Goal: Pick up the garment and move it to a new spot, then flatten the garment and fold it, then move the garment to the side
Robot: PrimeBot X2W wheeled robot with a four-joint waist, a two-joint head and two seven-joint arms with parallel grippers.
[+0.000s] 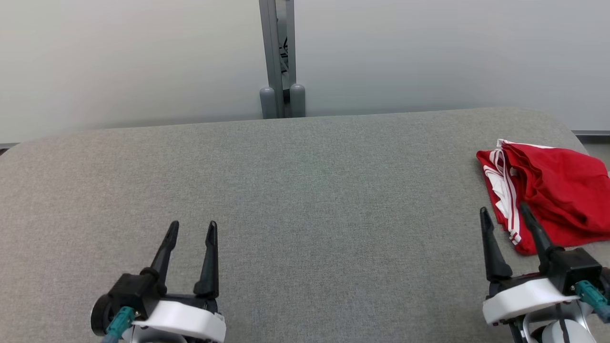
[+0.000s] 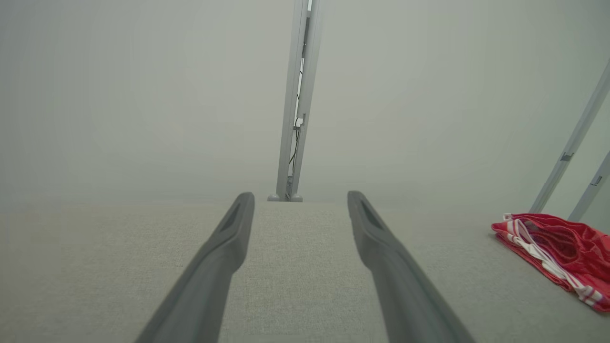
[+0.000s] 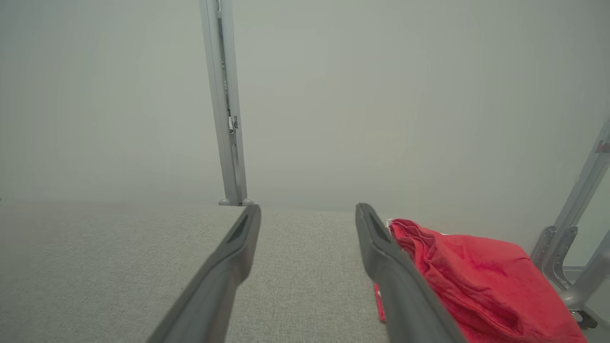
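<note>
Both arms sit low at the near edge of the grey table (image 1: pixel 305 190). The left gripper (image 1: pixel 193 224) has its fingers spread wide, nothing between them, and so does the right gripper (image 1: pixel 503 208). The red garment (image 1: pixel 557 190) lies bunched at the far right of the table, just right of the right fingers and a little beyond their tips, its white-striped edge running near to far. The right arm is clearly nearer, and the left is well apart from it.
</note>
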